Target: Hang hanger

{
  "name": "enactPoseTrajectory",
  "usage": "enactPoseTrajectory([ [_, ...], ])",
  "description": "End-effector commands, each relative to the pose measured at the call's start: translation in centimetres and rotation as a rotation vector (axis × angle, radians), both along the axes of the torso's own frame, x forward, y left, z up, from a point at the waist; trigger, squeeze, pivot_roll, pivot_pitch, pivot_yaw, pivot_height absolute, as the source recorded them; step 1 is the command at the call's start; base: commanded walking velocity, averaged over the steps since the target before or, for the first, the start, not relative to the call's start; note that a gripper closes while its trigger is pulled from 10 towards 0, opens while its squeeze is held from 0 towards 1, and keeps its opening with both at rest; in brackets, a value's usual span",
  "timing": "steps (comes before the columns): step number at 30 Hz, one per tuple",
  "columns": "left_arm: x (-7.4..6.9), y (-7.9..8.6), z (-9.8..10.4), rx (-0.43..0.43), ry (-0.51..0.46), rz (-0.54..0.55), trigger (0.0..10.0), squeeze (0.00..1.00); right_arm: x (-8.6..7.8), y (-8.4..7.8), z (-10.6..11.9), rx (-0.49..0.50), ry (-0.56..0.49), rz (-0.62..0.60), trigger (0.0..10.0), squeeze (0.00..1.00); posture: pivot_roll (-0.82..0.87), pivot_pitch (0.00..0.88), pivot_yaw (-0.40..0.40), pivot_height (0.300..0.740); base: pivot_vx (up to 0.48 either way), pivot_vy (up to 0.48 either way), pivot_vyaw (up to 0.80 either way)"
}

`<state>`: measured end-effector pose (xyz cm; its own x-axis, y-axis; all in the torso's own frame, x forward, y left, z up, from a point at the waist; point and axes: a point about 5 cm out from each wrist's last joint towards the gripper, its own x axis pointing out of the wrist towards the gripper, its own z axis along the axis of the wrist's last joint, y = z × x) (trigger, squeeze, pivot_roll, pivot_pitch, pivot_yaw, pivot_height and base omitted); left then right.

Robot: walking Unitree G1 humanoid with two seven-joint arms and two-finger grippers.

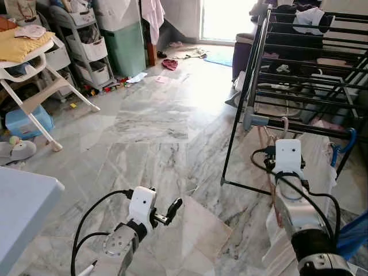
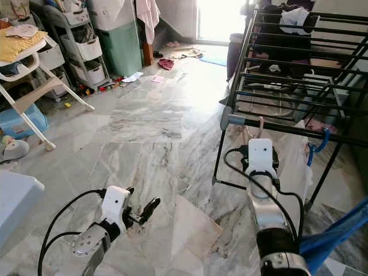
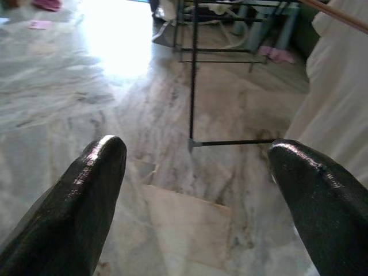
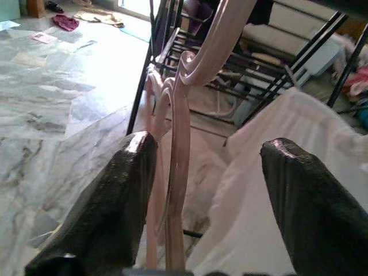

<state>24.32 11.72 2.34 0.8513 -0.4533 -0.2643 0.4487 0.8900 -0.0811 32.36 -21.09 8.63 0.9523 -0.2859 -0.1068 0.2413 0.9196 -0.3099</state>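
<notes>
Black fingers [image 4: 109, 201] of the right hand [image 4: 201, 190] stand wide apart around a pink hanger [image 4: 178, 172], not gripping it. Its hook is cut off above, near the drying rack [image 1: 299, 123]; white cloth [image 4: 276, 190] hangs beside its lower part. Low over the floor [image 1: 149, 149], the left hand [image 3: 195, 190] is spread wide, empty.

pink hangers [image 4: 175, 155]: 2 | drying rack [image 1: 299, 80]: 1 | blue hanger [image 1: 345, 146]: 1
</notes>
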Motion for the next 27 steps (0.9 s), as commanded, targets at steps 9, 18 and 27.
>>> enactPoseTrajectory([
  [9,0.7,2.2,0.5,0.092,-0.069,0.213,10.0,0.00,-2.8,-0.1,-0.2,-0.146,-0.087,0.043,10.0,1.00,-0.06,0.000,0.025,0.740,0.000,0.000,0.00],
  [18,-0.1,3.9,1.6,0.151,-0.126,0.399,10.0,0.00,-4.1,1.2,0.5,-0.131,-0.126,0.185,10.0,1.00,-0.03,0.000,-0.003,0.740,0.000,0.000,0.00],
  [27,-0.8,4.3,2.9,0.184,-0.129,0.450,10.0,0.00,-5.9,3.3,0.6,-0.097,-0.123,0.278,10.0,1.00,-0.02,0.000,-0.001,0.740,0.000,0.000,0.00],
])
